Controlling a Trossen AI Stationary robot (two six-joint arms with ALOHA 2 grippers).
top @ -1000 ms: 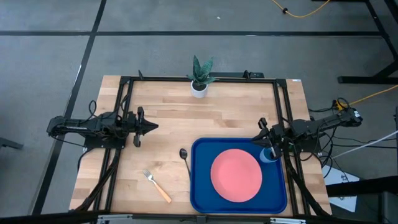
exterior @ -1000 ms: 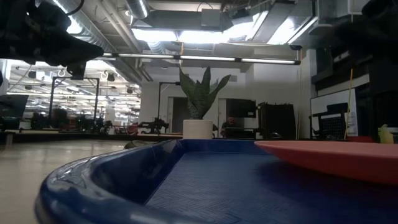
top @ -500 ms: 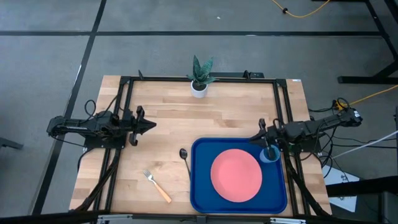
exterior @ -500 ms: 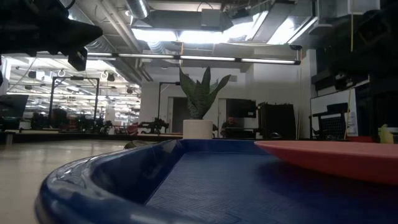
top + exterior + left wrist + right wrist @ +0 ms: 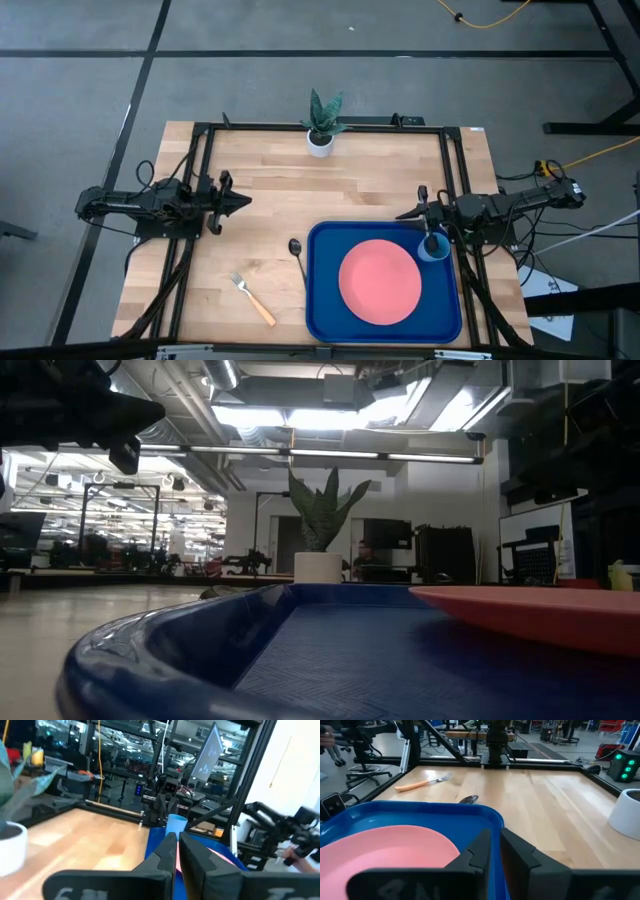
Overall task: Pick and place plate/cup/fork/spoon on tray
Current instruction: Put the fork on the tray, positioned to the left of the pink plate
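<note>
left gripper clenched on nothing, hanging over the bare table's left half – fork and spoon lying on the wood just left of the tray – plate in the tray, cup at its far right corner; right gripper clenched, empty, just beside the cup

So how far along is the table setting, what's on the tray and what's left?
Done: the plate and the cup sit on the tray. In hand: nothing; the right tool is beside the cup, fingers nearly closed and empty. Left: the spoon and the fork lie on the wood, and the left tool waits by its edge.
</note>
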